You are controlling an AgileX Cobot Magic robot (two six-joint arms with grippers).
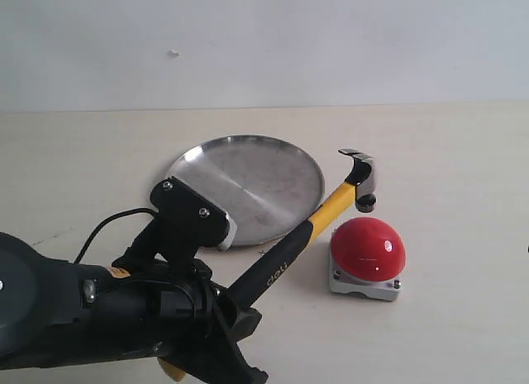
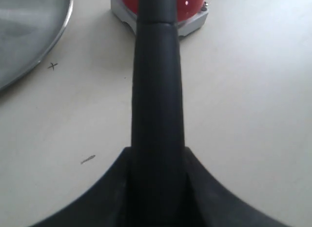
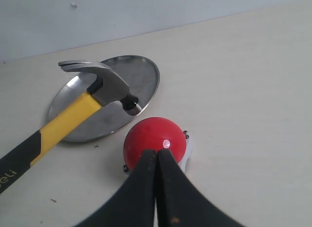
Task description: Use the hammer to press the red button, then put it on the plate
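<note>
My left gripper [image 1: 237,304] is shut on the black grip of the hammer [image 1: 331,207], whose black-and-yellow handle slants up to the right. Its grey head [image 1: 364,174] hangs in the air just behind the red button [image 1: 369,245], face down and apart from the dome. The silver plate [image 1: 248,179] lies left of the button. In the left wrist view the handle [image 2: 157,90] fills the middle between the left gripper's [image 2: 157,156] fingers, with button [image 2: 191,5] and plate [image 2: 29,27] beyond. My right gripper [image 3: 157,154] is shut and empty, pointing at the button [image 3: 146,136]; hammer head [image 3: 105,85] and plate [image 3: 145,76] show beyond.
Everything rests on a pale wooden table [image 1: 463,153] against a white wall [image 1: 264,37]. A black cable [image 1: 103,227] loops off the left arm. Small pen marks [image 2: 52,66] dot the table near the plate's rim.
</note>
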